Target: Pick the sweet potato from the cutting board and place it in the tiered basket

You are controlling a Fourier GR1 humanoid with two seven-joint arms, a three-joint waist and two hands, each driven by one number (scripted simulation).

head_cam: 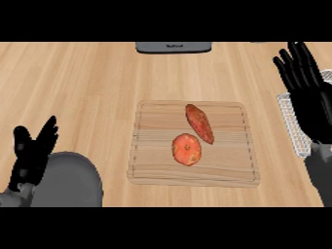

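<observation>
On the wooden cutting board (154, 163), in its upper right part, lies the sweet potato (199, 123), long and reddish-brown, slanting from upper left to lower right. Its lower end comes just beside a rounder orange piece (186, 149) nearer the robot; whether the two touch cannot be told. That makes two pieces of produce on one board, both well inside its grooved border, with bare wood to their left and along the near edge.

Open counter (67, 82) spreads wide to the left of the board and beyond it, up to a single dark grey appliance (173, 47) cut off at the far edge. To the right, a narrow strip of counter separates the board from the one white wire tiered basket (289, 126), which runs out of view at the right border.

Over that basket's near rim the right hand (319, 104) is raised, palm turned toward the board, fingers straight and slightly spread, pointing away from the robot, holding nothing. The left hand (30, 153) rests at the lower left, fingers up and relaxed, also holding nothing, beside a grey rounded shape (71, 182) at the bottom edge.
</observation>
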